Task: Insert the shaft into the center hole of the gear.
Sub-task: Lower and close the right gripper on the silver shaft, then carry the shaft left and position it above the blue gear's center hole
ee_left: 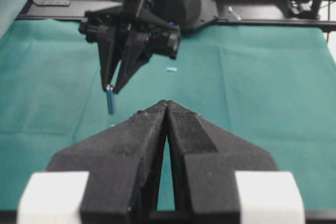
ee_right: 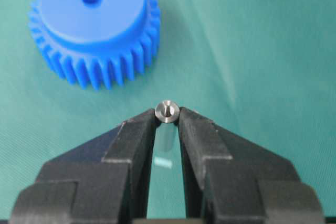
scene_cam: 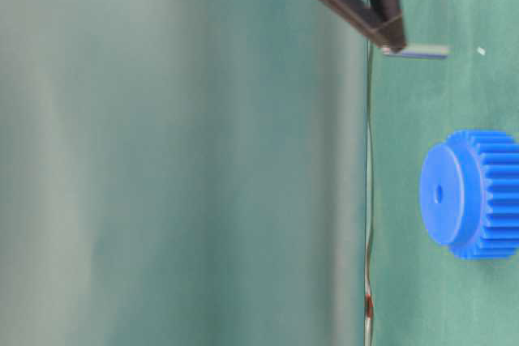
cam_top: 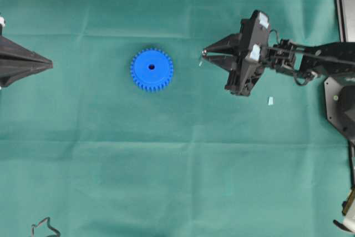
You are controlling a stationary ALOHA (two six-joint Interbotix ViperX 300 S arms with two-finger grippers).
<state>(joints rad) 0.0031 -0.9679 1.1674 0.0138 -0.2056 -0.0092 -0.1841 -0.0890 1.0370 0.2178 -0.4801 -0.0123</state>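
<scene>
Bench (cam_top: pixel 177 192): covered edge to edge in green cloth, faintly creased.

My right tool (cam_top: pixel 204 54): reaching in from the right of the overhead view, its tip pointing toward the gear and stopping well short of it. Jaws drawn in to a narrow gap and clamped on the shaft at their very tips.

My left tool (cam_top: pixel 51 65): at the left edge of the overhead view, well apart from the gear. Jaws pressed together with nothing between them, as its own wrist view shows.

Gear (cam_top: pixel 151 69): bright blue, toothed all round, lying flat on the cloth between my two tools, flat face up.

Shaft (ee_right: pixel 167 111): small silver-grey pin, pinched between the tips of my right tool; its shiny round end faces the right wrist camera, and it hangs clear of the cloth.

Center hole (cam_top: pixel 151 67): small dark round opening in the middle of the gear's face, unfilled.

Pale scrap (cam_top: pixel 270 101): tiny light-blue piece on the cloth near my right arm.
</scene>
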